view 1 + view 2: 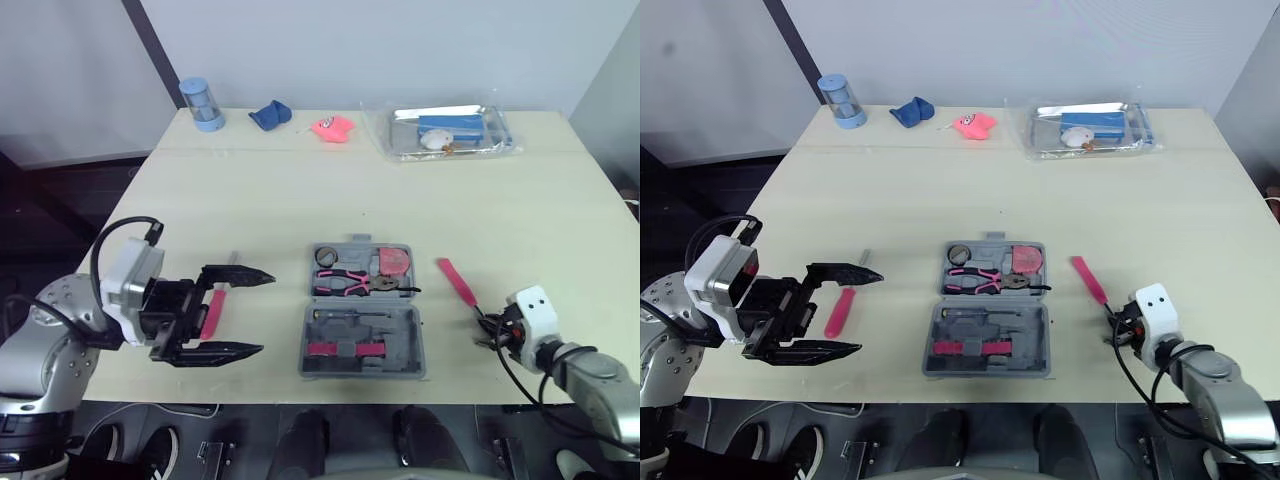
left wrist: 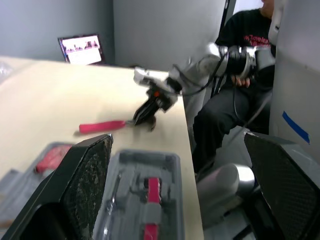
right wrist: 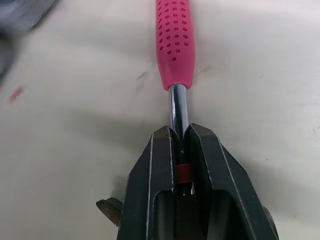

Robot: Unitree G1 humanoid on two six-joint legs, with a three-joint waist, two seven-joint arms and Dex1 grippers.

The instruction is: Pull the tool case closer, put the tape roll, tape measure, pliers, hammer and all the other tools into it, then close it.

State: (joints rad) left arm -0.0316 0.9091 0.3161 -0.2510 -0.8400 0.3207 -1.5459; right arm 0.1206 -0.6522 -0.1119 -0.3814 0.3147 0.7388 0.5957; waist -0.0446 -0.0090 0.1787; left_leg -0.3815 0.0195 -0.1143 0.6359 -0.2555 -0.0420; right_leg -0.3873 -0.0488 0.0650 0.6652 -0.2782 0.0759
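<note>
Right gripper (image 3: 181, 132) has its fingers clamped on the steel shaft of the hammer (image 3: 175, 45), which lies on the worktop (image 1: 300, 200) right of the open tool case (image 1: 405, 325), pink handle running straight away from them; left gripper (image 1: 267, 313), fingers wide apart, is farther off.

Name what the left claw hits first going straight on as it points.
Most likely the open tool case, at its near side. Height is unclear, so the left claw might pass over it.
</note>
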